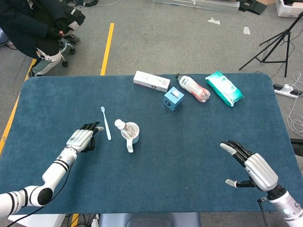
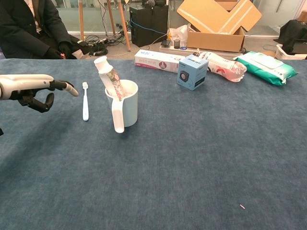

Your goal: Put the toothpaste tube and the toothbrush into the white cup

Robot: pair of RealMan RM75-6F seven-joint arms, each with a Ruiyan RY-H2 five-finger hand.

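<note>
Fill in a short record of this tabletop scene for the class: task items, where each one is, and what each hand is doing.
toothpaste tube: standing tilted in the white cup
toothbrush: flat on the table, left of the cup
left hand: empty, beside the toothbrush, not touching it
right hand: open, holding nothing
left to do: toothbrush into cup

You've got a deep blue table (image 1: 189, 156) under everything. The cup (image 2: 127, 103) is white, and the tube (image 2: 109, 76) in it shows a white cap over a pink-and-dark floral print. The toothbrush (image 2: 85, 101) is pale blue. Near the far edge: a white carton (image 1: 151, 81) with a red mark, a light blue box (image 2: 192, 72) with a dark round face, a pink-patterned bottle (image 1: 193, 88), a teal wipes pack (image 1: 224, 88). Both hands, left (image 1: 83, 139) and right (image 1: 251, 165), are silver with black fingers.
</note>
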